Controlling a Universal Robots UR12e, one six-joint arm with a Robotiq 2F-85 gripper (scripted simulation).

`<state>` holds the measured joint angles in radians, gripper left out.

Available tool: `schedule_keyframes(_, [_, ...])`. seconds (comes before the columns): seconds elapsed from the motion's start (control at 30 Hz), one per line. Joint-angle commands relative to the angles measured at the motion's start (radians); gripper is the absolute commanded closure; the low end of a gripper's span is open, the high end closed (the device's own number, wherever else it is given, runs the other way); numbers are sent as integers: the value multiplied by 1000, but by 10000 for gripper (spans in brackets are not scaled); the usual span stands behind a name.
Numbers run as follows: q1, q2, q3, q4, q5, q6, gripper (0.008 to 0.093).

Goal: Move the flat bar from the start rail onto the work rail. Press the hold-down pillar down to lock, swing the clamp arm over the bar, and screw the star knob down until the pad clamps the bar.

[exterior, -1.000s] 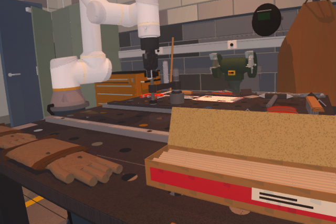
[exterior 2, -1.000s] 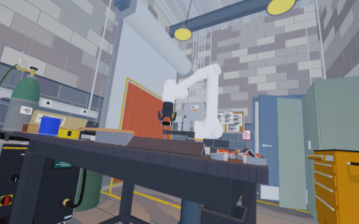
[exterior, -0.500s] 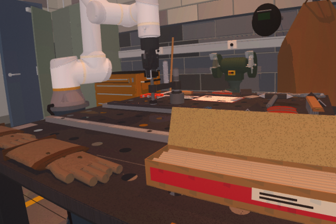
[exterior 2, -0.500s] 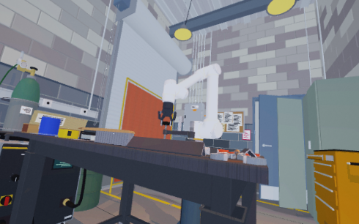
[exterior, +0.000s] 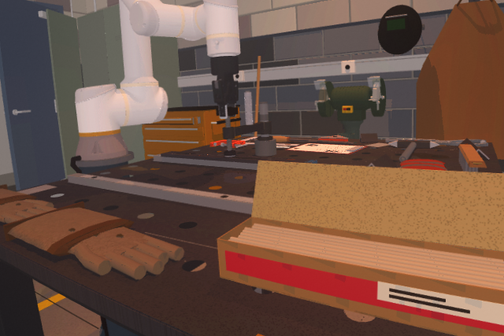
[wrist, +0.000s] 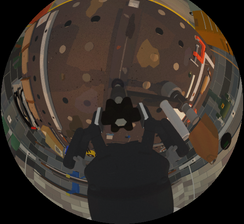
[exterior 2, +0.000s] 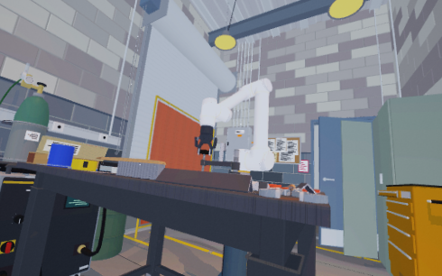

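At the far middle of the perforated bench the clamp stands on its grey pillar base (exterior: 265,145), its dark arm (exterior: 244,128) reaching left over the work rail (exterior: 195,160). The black star knob (wrist: 120,115) at the arm's end is gripped by my closed gripper (exterior: 227,112), which points straight down from above. Below the knob the screw runs down to a round pad (exterior: 230,152) just above the rail. The nearer pale rail (exterior: 163,191) crosses the bench in front. I cannot make out the flat bar under the pad.
An open cardboard box (exterior: 366,251) of rods fills the near right bench. Leather gloves (exterior: 81,234) lie near left. A bench grinder (exterior: 350,106), an orange drawer cabinet (exterior: 179,129), papers and hand tools sit behind the clamp. The arm's base (exterior: 101,149) stands at the left.
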<state>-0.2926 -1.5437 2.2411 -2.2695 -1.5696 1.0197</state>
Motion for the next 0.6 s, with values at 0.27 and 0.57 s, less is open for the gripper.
schedule_keyframes(0.27, [-1,0,0,0,-1,0,819])
schedule_keyframes(0.57, [-1,0,0,0,-1,0,639])
